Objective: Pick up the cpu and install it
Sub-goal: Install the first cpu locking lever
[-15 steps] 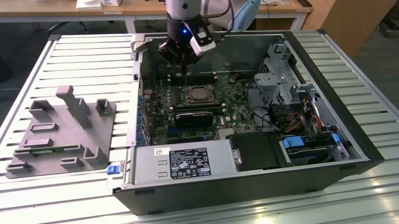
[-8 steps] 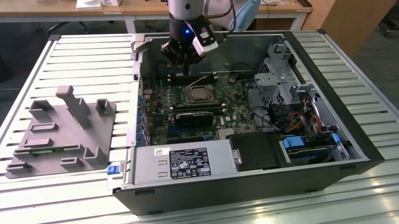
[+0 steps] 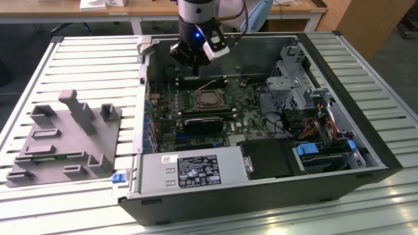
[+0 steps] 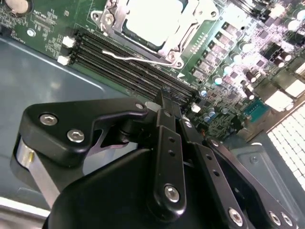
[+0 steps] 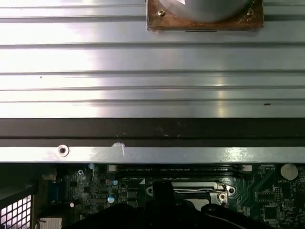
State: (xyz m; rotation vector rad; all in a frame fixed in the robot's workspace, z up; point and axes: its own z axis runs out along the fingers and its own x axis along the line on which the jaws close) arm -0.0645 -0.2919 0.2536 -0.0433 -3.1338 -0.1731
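While the black two-fingered gripper (image 3: 197, 68) hangs pinched together and empty, the shiny silver square cpu (image 4: 153, 20) sits in its socket.
From outside, the exterior view adds a grey plastic block with upright posts (image 3: 62, 139) beside the open black computer case (image 3: 339, 78).

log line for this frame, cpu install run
gripper: shut, holding nothing, above motherboard | cpu: seated in socket | case: open on slatted table

Black gripper (image 4: 164, 102) on a silver-and-black arm (image 3: 195, 12).
In the exterior view the wrist glowed with a small blue light, a white-edged block was strapped to its side and a dark cable (image 3: 246, 17) looped behind. In the second wrist view, matte black linkage plates carried silver screws (image 4: 76, 136) beside a bright metal cylinder (image 4: 31, 164).
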